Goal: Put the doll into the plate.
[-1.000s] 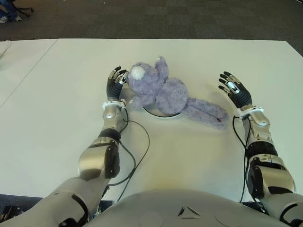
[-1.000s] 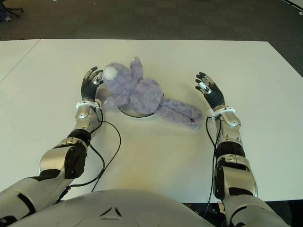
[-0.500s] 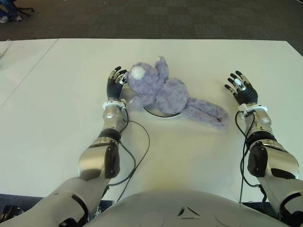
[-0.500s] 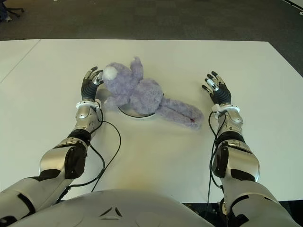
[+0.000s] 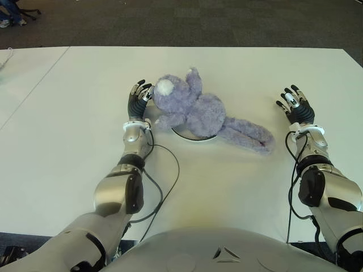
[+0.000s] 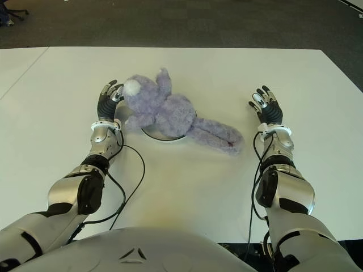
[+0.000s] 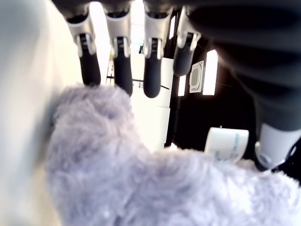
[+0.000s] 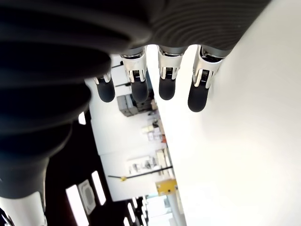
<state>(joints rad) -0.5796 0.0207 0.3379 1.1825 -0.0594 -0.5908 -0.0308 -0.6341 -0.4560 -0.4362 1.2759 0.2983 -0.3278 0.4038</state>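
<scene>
— Where's the doll [image 5: 195, 110]?

— Lying on the white table [image 5: 79, 113]; its body covers most of the plate [image 5: 193, 136], whose near rim peeks out beneath; its head points far-left, its legs trail off the plate to the near right.

— And the left hand [image 5: 138, 98]?

— Just left of the doll's head, against the fur; fingers [image 7: 120, 61] partly curled, grasping nothing.

— The right hand [image 5: 296, 106]?

— Well apart from the doll, off to the right of its legs; fingers [image 8: 164, 77] extended and apart, empty.
</scene>
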